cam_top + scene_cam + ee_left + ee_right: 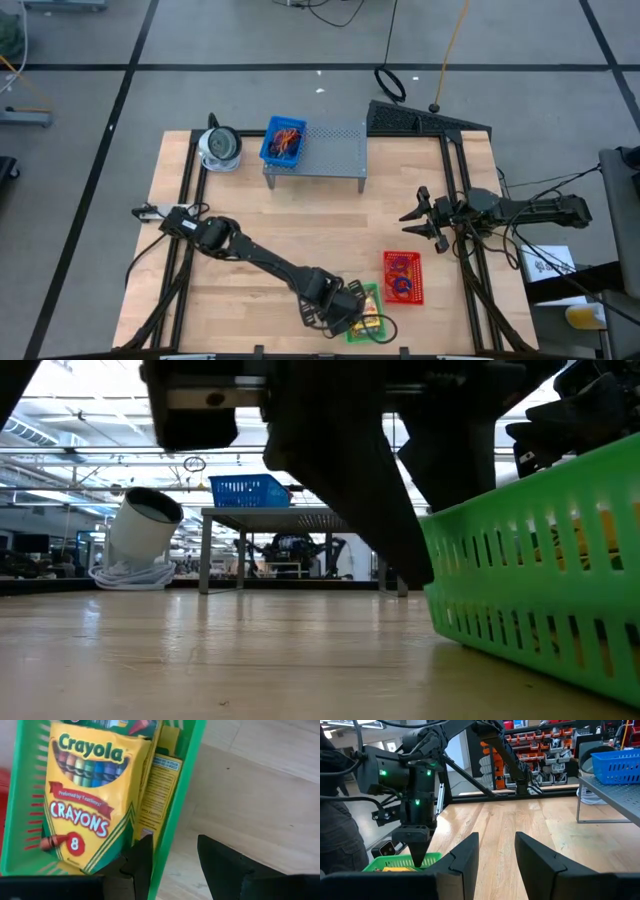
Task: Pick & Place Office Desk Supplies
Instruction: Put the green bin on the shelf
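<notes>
**Left gripper straddles the green bin wall, bin not yet held**

The left arm reaches across the table to the green bin at the near edge. Its gripper hangs low over the bin with the fingers set at a middling gap, one finger inside the bin and the other outside over bare table, so the bin's wall runs between them. Nothing is gripped. The crayon box lies flat in the bin, label up, and a second box stands on edge between it and the wall, just beside the inner finger.

The right gripper waits at the right side of the table, fingers apart and empty, well clear of the red bin near it, whose contents are too small to name. A blue bin of rubber bands sits on the shelf at the far side.

This looks like the approach to a grip on the green bin's wall to shift the bin. As it stands, closing would likely pinch the wall, perhaps with the upright box, rather than a box alone. The next move probably calls for closing on the wall where the fingers straddle it, then moving the bin.
</notes>
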`<action>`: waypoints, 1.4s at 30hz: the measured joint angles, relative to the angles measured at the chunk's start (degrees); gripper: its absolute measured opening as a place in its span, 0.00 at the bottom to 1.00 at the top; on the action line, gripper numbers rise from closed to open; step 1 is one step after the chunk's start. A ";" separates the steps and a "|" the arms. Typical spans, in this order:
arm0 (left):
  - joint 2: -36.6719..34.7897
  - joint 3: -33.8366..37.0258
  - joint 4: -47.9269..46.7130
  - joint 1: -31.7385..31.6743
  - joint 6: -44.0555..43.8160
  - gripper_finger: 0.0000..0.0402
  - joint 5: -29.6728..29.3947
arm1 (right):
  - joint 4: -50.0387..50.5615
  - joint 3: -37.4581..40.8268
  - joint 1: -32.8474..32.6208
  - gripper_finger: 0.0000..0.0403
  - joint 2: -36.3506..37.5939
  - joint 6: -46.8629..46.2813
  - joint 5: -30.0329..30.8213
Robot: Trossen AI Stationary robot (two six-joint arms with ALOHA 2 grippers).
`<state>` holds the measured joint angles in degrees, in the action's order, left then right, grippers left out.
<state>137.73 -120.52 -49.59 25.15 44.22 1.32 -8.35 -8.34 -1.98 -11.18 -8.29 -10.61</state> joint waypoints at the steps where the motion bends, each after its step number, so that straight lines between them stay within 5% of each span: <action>1: 0.00 0.10 -0.01 0.06 -0.36 0.40 -0.15 | -0.01 0.00 0.00 0.29 0.00 0.00 0.00; 15: 0.00 1.83 0.36 0.11 -1.23 0.38 -2.01 | 0.00 0.00 0.00 0.29 0.00 0.00 0.00; 24: 0.00 1.83 0.18 0.13 -2.14 0.03 -1.87 | 0.01 0.00 0.00 0.29 0.00 0.00 0.00; 42: -0.43 1.80 -5.96 -2.12 -18.64 0.01 -4.48 | 0.01 0.00 0.00 0.29 0.02 0.00 0.00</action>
<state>137.30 -118.72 -55.55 23.03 25.58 -3.16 -8.34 -8.34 -1.98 -11.16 -8.29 -10.61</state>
